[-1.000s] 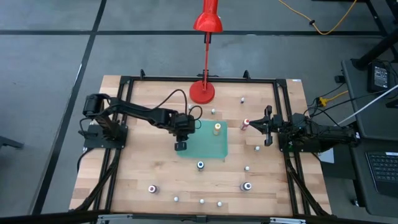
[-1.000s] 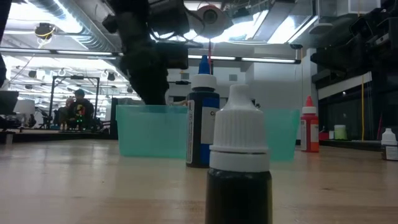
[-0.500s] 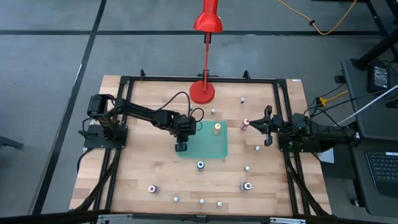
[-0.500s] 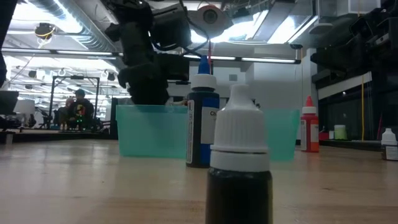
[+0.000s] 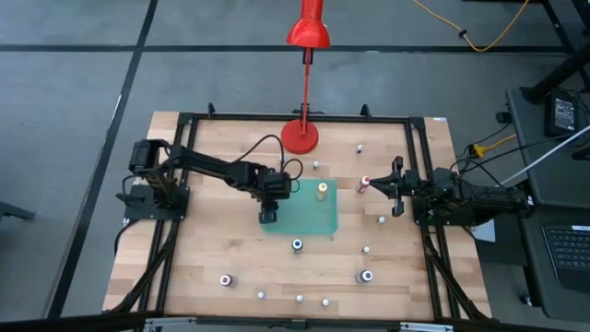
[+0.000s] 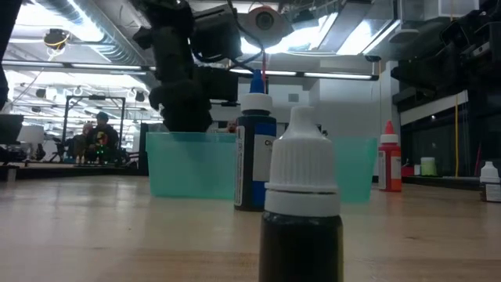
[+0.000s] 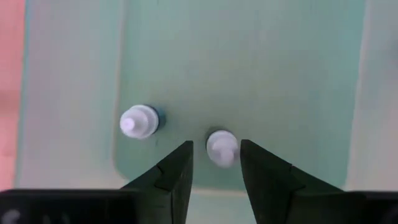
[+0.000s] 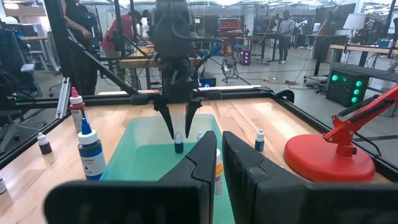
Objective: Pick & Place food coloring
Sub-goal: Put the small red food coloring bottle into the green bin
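Observation:
Small food coloring bottles stand scattered on the wooden table (image 5: 212, 240). Three more stand on their bases in the green tray (image 5: 313, 219): an orange-capped bottle (image 5: 323, 189) and two white-capped ones (image 7: 138, 121) (image 7: 221, 147). My left gripper (image 5: 267, 217) hangs open over the tray's left part and points down. Its fingertips stand just above and on either side of the second white cap (image 8: 178, 145), with a gap on each side. My right gripper (image 5: 396, 187) waits shut at the table's right side, facing the tray.
A red lamp's round base (image 5: 300, 136) stands beyond the tray's far edge. A tall blue bottle (image 8: 91, 155) and a red-capped bottle (image 8: 76, 102) stand near the tray. In the low view a white-capped dark bottle (image 6: 301, 204) stands close in front. People move about in the room behind.
My left arm has shifted slightly over the tray's left part, and in the low view its wrist now stands a little lower. The bottles have kept still.

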You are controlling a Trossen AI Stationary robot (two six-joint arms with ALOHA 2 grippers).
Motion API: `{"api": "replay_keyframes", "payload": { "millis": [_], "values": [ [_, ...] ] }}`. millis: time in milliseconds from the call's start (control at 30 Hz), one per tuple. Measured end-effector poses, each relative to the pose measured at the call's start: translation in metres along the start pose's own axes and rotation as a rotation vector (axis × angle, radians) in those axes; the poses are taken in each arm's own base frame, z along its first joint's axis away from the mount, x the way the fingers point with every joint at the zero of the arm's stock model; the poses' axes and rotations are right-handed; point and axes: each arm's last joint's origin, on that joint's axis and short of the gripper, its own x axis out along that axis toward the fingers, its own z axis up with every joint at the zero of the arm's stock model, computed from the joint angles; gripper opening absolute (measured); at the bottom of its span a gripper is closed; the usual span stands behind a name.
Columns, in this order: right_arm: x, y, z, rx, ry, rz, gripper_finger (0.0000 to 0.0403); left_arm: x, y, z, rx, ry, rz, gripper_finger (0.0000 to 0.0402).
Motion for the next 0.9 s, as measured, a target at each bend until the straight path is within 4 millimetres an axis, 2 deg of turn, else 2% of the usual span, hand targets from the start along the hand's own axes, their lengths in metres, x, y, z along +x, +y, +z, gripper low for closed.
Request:
{"api": "replay_keyframes", "payload": {
  "millis": [133, 233, 367, 467, 633, 767, 900],
  "values": [
    [0.000, 0.000, 0.000, 0.000, 0.000, 0.000, 0.0031, -0.026, -0.002, 0.014, 0.012, 0.003, -0.006, 0.0137],
    [0.000, 0.000, 0.000, 0.000, -0.001, 0.000, 0.0031, -0.056, -0.009, 0.027, 0.047, -0.049, -0.026, 0.0140],
    [0.000, 0.000, 0.000, 0.000, 0.000, 0.000, 0.0031, -0.101, -0.029, 0.034, 0.102, -0.149, -0.062, 0.0140],
    [0.000, 0.000, 0.000, 0.000, 0.000, 0.000, 0.0031, -0.131, -0.053, 0.028, 0.173, -0.223, -0.103, 0.0137],
    [0.000, 0.000, 0.000, 0.000, 0.000, 0.000, 0.0031, -0.166, -0.096, -0.002, 0.259, -0.255, -0.134, 0.0133],
    [0.000, 0.000, 0.000, 0.000, 0.000, 0.000, 0.0031, -0.178, -0.124, -0.021, 0.272, -0.255, -0.164, 0.0132],
    [0.000, 0.000, 0.000, 0.000, 0.000, 0.000, 0.0031, -0.180, -0.149, -0.037, 0.336, -0.238, -0.182, 0.0132]
  ]
}}
